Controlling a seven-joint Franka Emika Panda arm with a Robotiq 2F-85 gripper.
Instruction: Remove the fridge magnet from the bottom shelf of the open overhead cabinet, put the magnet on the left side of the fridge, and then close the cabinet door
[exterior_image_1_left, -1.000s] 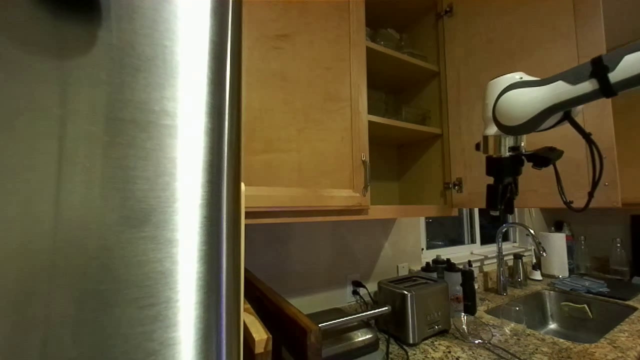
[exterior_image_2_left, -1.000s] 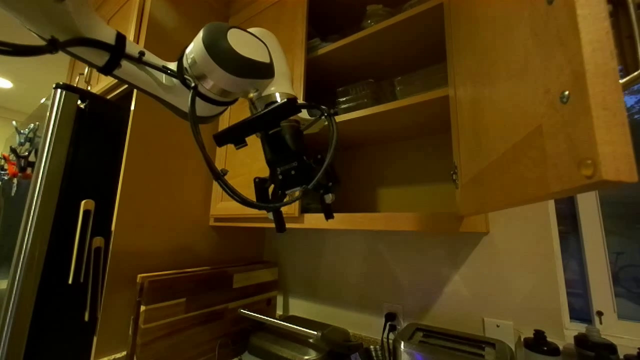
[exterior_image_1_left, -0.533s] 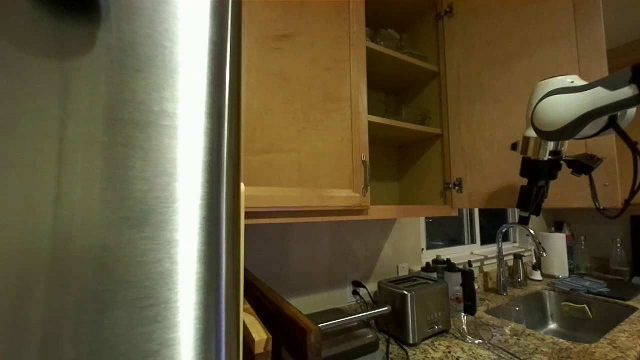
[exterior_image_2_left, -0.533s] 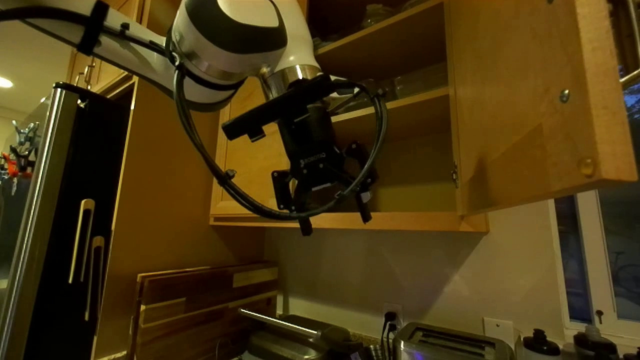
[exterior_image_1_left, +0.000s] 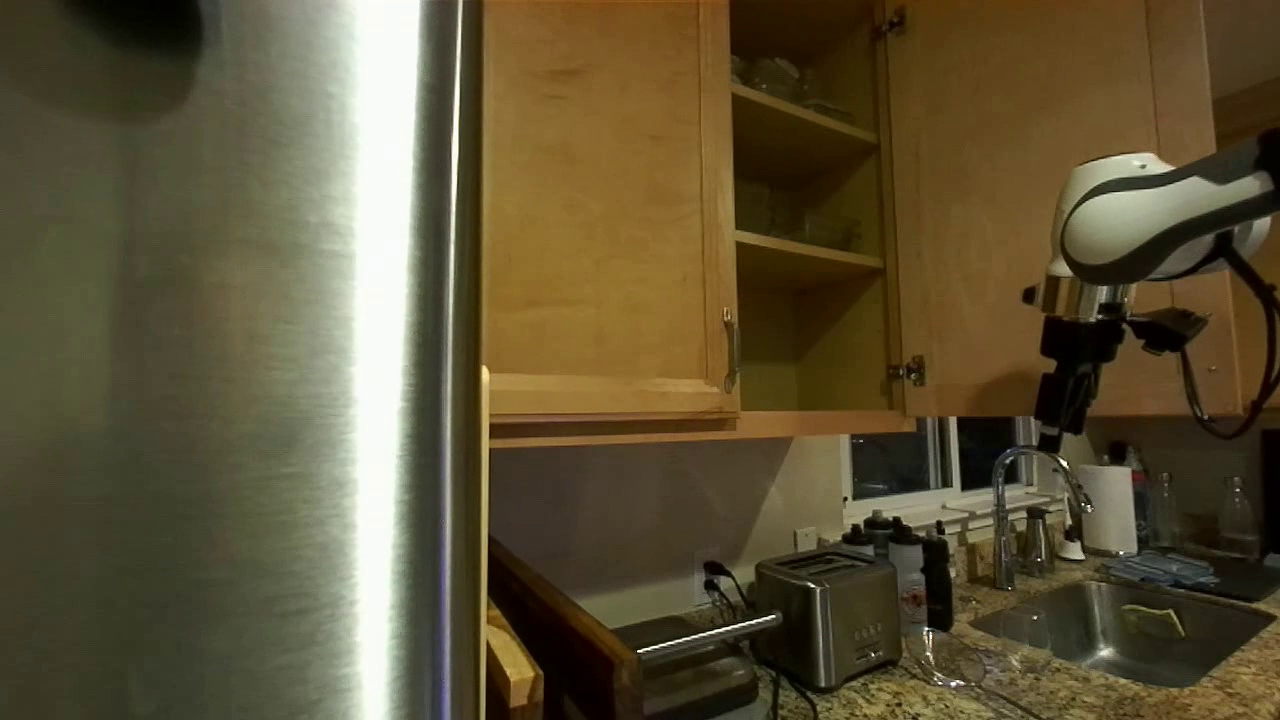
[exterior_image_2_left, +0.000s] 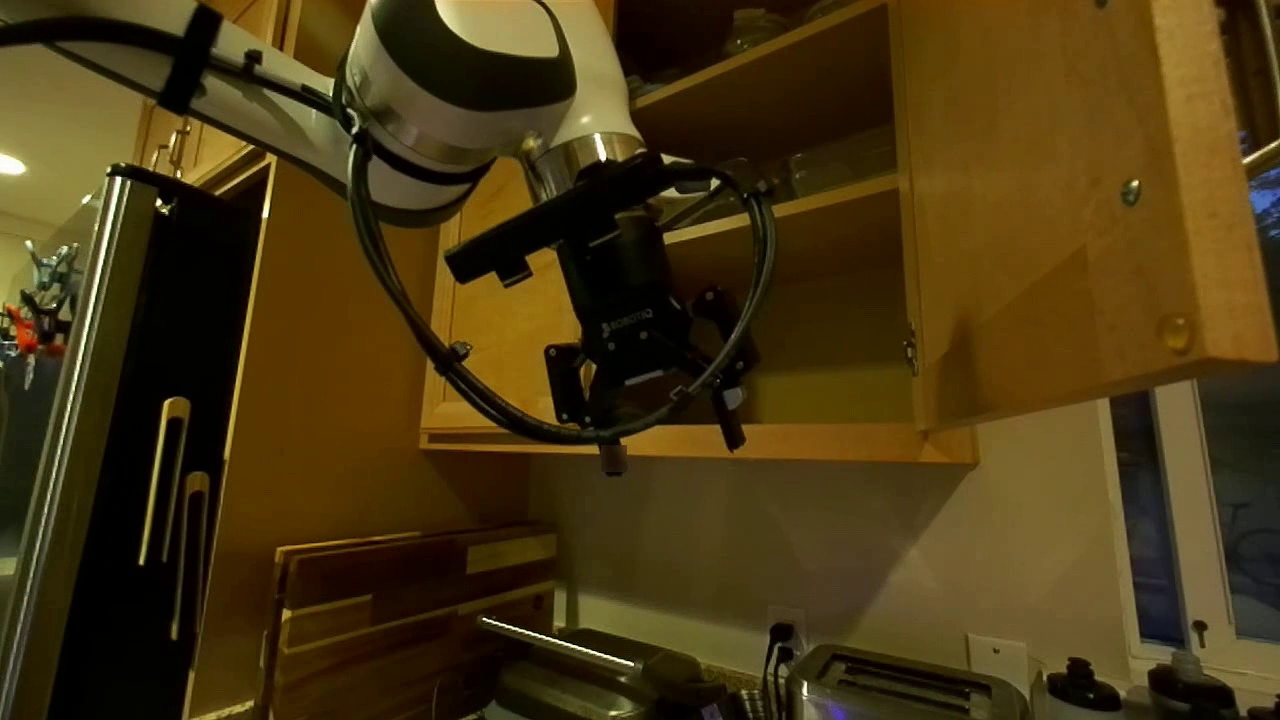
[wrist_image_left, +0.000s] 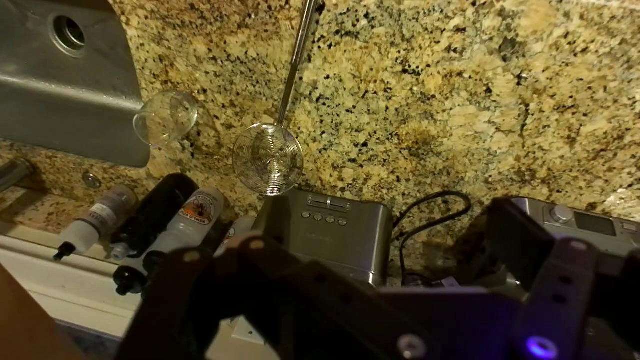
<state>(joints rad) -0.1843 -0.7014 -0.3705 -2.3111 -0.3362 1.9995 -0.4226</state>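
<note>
The gripper (exterior_image_2_left: 675, 457) hangs in front of the open overhead cabinet (exterior_image_2_left: 835, 320), pointing down with a bit of a tilt. Jaws are spread way apart, and as far as I can see they've got hold of nothing. In an exterior view the fingertips (exterior_image_2_left: 734, 436) overlap the front edge of the bottom shelf (exterior_image_2_left: 820, 442). Can't tell where the fridge magnet is, sorry; the top of that shelf is hidden from these low angles. The cabinet door (exterior_image_1_left: 1010, 200) is swung wide open in both exterior views, and some clear containers (exterior_image_2_left: 840, 165) sit on a higher shelf (exterior_image_2_left: 800, 208). The stainless fridge (exterior_image_1_left: 250, 420) fills the left of an exterior view, and there's a bunch of clips (exterior_image_2_left: 45, 318) by its steel edge, too small to sort out. The wrist view looks down at the granite counter (wrist_image_left: 450, 100): toaster (wrist_image_left: 330, 235), a long-handled wire skimmer (wrist_image_left: 270, 160) right by it, a clear glass (wrist_image_left: 167, 117) next to the sink (wrist_image_left: 65, 90), plus some sports bottles (wrist_image_left: 200, 210) to one side of the toaster.
</note>
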